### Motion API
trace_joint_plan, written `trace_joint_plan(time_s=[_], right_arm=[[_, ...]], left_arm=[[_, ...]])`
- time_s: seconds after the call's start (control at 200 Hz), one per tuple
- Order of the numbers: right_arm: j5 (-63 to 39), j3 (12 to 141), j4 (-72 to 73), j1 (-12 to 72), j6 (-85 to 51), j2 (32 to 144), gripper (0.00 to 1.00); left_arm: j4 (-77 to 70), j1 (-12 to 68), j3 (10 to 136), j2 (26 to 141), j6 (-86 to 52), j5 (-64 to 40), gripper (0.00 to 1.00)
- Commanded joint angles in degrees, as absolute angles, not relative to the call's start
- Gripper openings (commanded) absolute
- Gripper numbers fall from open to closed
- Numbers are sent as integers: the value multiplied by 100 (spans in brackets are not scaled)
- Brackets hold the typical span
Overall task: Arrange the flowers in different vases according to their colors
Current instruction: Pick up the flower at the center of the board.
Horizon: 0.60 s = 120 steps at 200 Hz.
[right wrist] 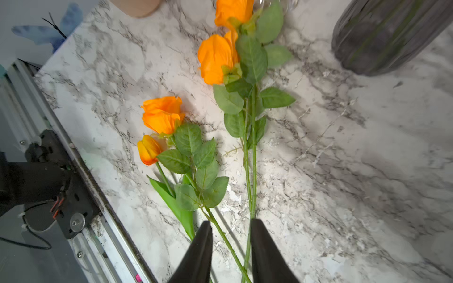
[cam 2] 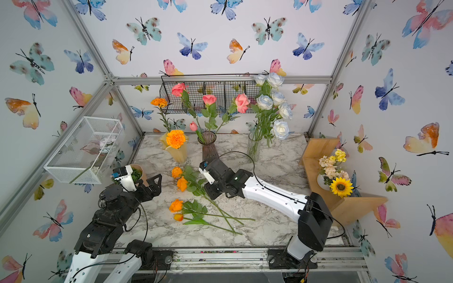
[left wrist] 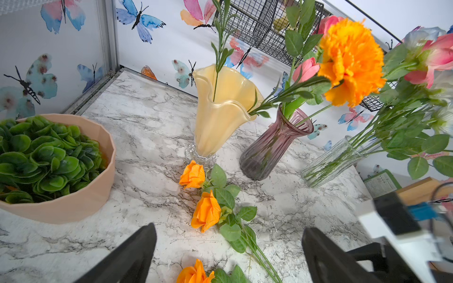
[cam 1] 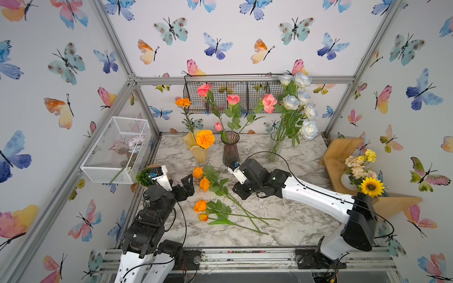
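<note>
On the marble counter [cam 1: 294, 220], four orange flowers lie loose near the middle, with their blooms toward 10 o'clock and their stems trailing toward 4 o'clock. The paired orange roses [cam 1: 204, 183] lie side by side. A single orange rose [cam 1: 200, 205] lies nearer 7 o'clock, with an orange tulip [cam 1: 203, 217] just beside it. Three vases stand along the 12 o'clock edge. The creamy yellow vase [cam 1: 199, 153] at 11 o'clock holds two marigolds [cam 1: 205, 139]. The purple vase [cam 1: 230, 152] at 12 o'clock holds pink roses [cam 1: 269, 103] and a pink tulip [cam 1: 218, 126]. The clear vase [cam 1: 275, 147] at 1 o'clock holds white-blue roses [cam 1: 291, 102]. The right fingers [right wrist: 201, 247] are well above the counter's middle, drawn narrow. The paired roses' stems and the single rose's stem lie on the counter well below them, and the fingers pinch nothing. The left fingers [left wrist: 137, 252] are spread wide and hold nothing at 9 o'clock, near the blooms but apart from them, beside a potted succulent [left wrist: 73, 196].
</note>
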<state>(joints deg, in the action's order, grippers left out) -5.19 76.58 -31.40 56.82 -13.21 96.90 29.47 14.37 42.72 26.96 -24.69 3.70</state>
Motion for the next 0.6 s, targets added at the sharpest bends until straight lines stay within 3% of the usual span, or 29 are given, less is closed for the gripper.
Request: trace_joint_plan(time_s=[0.0,0.31,0.596], right_arm=[[-917,7906,-3186,5579,-1300,10037,27],[-1526,7802,-2653,5115,-1391,10796,27],[-1655,7893,-2550,5106,-1336,11321,33]], left_arm=[[2918,1450,4210,2559,-2470,333,99],[2814,1450,4134,2525,-2488,282,99],[2793,1450,4120,2514,-2503,305,99]])
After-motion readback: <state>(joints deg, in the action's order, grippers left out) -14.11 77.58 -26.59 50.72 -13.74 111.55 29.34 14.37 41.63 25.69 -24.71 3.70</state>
